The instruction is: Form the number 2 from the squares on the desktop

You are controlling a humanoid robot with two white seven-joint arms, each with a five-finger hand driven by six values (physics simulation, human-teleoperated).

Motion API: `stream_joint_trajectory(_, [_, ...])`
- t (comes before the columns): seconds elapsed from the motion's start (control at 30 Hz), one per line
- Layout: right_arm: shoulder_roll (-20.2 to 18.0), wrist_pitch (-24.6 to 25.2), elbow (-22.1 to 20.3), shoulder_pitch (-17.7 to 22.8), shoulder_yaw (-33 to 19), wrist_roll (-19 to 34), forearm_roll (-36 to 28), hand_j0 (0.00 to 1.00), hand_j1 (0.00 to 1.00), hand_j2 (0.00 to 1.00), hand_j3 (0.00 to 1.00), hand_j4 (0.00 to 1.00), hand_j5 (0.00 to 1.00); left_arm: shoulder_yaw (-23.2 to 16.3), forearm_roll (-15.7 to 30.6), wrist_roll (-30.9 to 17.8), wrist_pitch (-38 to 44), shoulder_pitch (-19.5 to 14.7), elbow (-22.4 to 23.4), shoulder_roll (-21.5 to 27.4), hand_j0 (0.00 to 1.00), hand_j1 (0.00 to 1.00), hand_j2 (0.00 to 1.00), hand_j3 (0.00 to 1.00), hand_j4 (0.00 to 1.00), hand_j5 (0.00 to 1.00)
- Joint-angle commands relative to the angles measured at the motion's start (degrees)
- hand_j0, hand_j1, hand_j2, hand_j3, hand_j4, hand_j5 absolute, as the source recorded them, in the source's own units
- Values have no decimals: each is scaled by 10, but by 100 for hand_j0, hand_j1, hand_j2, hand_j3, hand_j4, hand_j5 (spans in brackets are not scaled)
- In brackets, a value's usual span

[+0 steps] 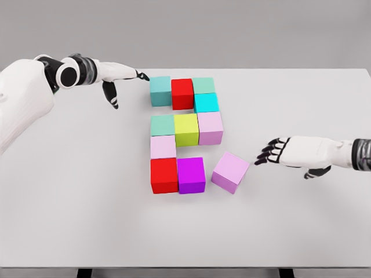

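Cubes point(184, 134) sit mid-table point(69, 220), bare room around; right hand point(293, 152) spread, empty, near pink cube point(230, 172); left hand point(119, 78) open.

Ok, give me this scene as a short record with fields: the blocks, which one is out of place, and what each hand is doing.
surface: white table
top row: teal block, red block, green block
below green: cyan block
middle row: three blocks, yellow-green block in the centre
bottom row: red, then magenta block
out of place: tilted pink block, rotated, apart from the magenta one
left hand: open, beside the teal block
right hand: open, right of the tilted pink block, not touching
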Motion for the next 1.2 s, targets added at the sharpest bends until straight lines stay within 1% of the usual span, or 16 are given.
stream_joint_trajectory(0.0, [-10,2,-13,2,-2,0,-4,100,100,100,100,100,100,1,1,0,-1,0,-10,1,100,100,100,100,100,100])
stream_joint_trajectory(0.07, [-14,2,-34,18,-2,0,-4,100,100,100,100,100,100,1,1,0,-1,0,-10,1,100,100,100,100,100,100])
stream_joint_trajectory(0.1, [-15,2,-39,19,-2,0,-4,100,100,100,100,100,100,1,0,0,-1,0,-10,1,100,100,100,100,100,100])
stream_joint_trajectory(0.2, [-18,2,-43,26,-3,0,-3,100,100,100,100,100,100,1,0,0,-1,1,-10,1,100,100,100,100,100,100])
stream_joint_trajectory(0.27, [-30,2,-43,29,-14,0,-3,100,100,100,100,100,100,1,1,1,0,1,-10,2,100,100,100,100,100,100])
stream_joint_trajectory(0.4, [-29,2,-48,36,-14,0,-4,100,100,100,100,100,100,1,1,1,1,0,-10,3,100,100,100,100,100,100])
stream_joint_trajectory(0.5, [-21,2,-49,40,-14,0,-4,100,100,100,100,100,100,1,1,1,2,0,-10,4,100,100,100,100,100,100])
stream_joint_trajectory(0.73, [-11,2,-47,32,-12,0,-8,100,100,100,100,100,100,2,2,0,-1,0,-10,11,100,100,100,100,100,100])
stream_joint_trajectory(0.87, [-4,2,-47,16,-12,0,-9,100,100,100,100,100,100,1,2,1,-4,0,-11,10,100,100,100,100,100,100])
stream_joint_trajectory(0.97, [0,2,-47,8,-8,0,-16,100,100,100,100,100,100,0,2,0,-4,0,-23,9,100,100,100,100,100,100])
stream_joint_trajectory(1.17, [8,2,-45,-3,-1,0,-17,100,100,100,100,100,100,-1,1,1,-4,2,-22,5,100,100,100,100,100,100])
